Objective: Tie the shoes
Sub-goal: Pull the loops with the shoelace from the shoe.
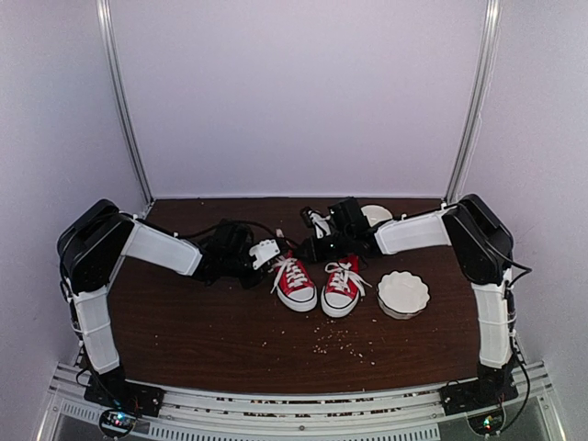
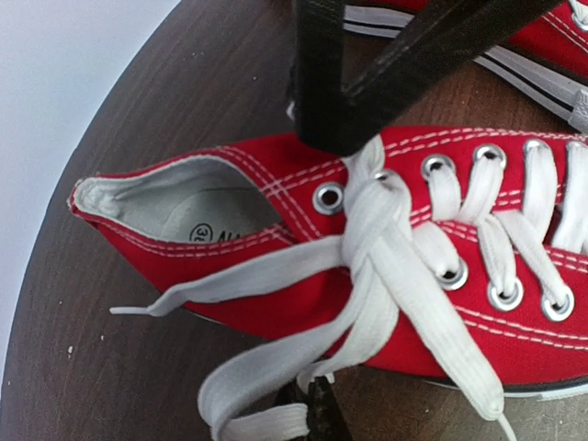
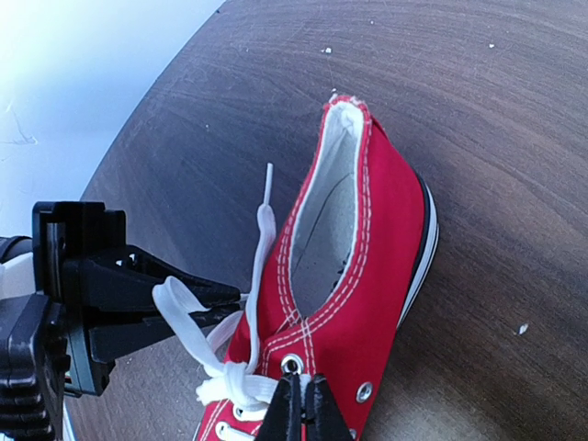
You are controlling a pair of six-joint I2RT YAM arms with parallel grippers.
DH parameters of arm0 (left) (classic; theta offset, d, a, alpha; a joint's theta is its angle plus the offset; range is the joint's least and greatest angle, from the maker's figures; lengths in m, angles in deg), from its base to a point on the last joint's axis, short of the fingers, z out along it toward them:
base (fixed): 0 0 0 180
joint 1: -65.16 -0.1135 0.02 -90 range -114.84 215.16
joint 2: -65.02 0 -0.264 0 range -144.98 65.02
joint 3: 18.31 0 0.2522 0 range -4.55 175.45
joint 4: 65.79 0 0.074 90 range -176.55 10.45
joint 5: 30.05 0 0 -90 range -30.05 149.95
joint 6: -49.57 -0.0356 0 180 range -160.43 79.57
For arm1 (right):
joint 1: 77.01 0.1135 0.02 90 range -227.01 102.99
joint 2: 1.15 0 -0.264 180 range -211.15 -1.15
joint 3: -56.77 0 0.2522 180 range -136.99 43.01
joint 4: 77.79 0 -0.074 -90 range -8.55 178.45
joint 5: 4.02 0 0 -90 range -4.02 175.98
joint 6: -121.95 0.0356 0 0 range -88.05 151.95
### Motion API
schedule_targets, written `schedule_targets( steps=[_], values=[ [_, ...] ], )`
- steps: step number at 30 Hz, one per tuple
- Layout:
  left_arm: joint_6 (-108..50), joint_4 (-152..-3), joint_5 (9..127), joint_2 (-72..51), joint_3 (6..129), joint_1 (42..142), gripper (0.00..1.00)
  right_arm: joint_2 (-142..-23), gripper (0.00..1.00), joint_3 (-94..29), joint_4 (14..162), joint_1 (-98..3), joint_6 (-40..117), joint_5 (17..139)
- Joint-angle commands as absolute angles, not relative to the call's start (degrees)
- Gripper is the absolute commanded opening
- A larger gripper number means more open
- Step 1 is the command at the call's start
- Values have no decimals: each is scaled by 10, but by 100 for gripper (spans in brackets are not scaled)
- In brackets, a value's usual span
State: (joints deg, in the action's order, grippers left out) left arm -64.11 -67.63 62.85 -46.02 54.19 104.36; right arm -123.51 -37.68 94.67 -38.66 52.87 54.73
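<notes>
Two red sneakers with white toe caps stand side by side mid-table, the left shoe (image 1: pixel 296 283) and the right shoe (image 1: pixel 342 287). Both grippers work at the left shoe's (image 2: pixel 276 239) ankle end. My left gripper (image 1: pixel 266 253) is shut on a loop of white lace (image 2: pixel 266 363) beside the shoe, its fingertips low in the left wrist view (image 2: pixel 317 400). My right gripper (image 1: pixel 314 244) is shut on the other lace (image 2: pixel 366 156) at the top eyelets; its tips show in the right wrist view (image 3: pixel 303 395). The laces are in a bow knot (image 3: pixel 220 381). The lace ends trail loose.
A white scalloped bowl (image 1: pixel 402 294) sits right of the shoes. Another white dish (image 1: pixel 375 214) lies behind the right arm. Small crumbs (image 1: pixel 344 342) are scattered in front of the shoes. White walls close the table at the back and sides.
</notes>
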Motion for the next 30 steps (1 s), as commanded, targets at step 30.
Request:
schedule_targets(
  steps=[30],
  values=[
    [-541,-729,570,-457,530,1003,0,-1154,0,-264,963,-413,521,586]
  ],
)
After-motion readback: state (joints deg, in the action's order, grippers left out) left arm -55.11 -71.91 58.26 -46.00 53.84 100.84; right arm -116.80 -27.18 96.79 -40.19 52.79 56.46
